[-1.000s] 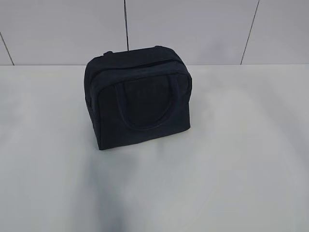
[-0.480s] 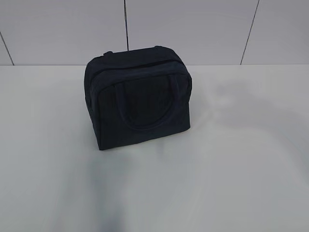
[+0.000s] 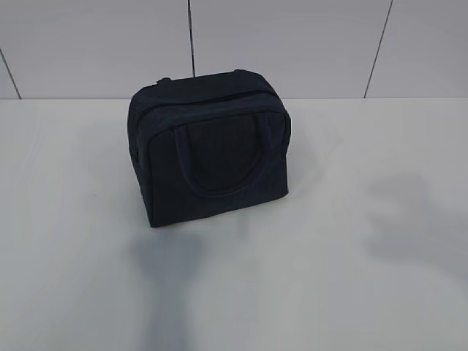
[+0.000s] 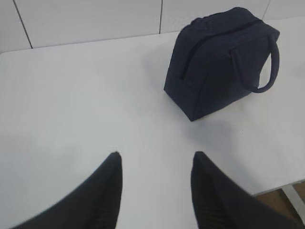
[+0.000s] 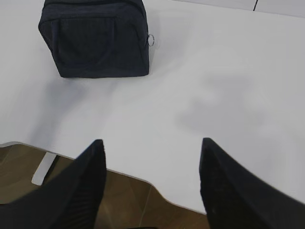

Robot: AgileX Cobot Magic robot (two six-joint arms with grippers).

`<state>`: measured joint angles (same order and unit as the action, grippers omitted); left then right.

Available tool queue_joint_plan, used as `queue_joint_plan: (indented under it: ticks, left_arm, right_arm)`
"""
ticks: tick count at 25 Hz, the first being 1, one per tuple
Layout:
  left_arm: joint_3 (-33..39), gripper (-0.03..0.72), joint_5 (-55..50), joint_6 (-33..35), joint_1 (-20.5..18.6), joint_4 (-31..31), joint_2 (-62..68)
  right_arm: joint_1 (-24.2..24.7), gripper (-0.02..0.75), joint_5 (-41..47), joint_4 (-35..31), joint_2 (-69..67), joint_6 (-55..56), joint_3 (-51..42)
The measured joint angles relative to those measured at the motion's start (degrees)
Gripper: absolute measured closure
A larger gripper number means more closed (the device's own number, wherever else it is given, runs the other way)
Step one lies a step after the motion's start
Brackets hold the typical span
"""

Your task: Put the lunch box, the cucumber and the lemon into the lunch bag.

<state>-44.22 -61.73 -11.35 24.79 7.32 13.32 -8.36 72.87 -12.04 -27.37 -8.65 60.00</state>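
Standing zipped (contents hidden), lunch bag on white table.

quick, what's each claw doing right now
Left claw: open, holding nothing, above the table.
Right claw: open, holding nothing, near the table edge, away from the lunch bag.

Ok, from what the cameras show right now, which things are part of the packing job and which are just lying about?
Part of the job:
- lunch bag, standing on the table with its zipper looking closed
- left gripper, open and empty
- right gripper, open and empty
The lunch box, cucumber and lemon are not in view.

Lying about:
- nothing loose; only the white table and the tiled wall
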Motion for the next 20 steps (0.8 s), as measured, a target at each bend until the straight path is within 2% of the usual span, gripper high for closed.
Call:
queue_joint_plan:
  ticks: [8,15,20]
  left_arm:
    - [7.52,0.348,0.1,0.0,0.1,-0.66,-12.46]
    - [11.03,0.348,0.28,0.0,0.09,-0.54,-12.64]
    - [12.78,0.348,1.44,0.0,0.09,-0.32,-12.64]
  right_arm:
    - [0.0,0.274,-0.09,0.43,12.6,2.03,-11.7]
    - [0.0,0.274,-3.43,1.48,21.82,4.19,-21.9]
    - [0.0,0.274,-4.41,5.58,27.89,4.57,-25.87]
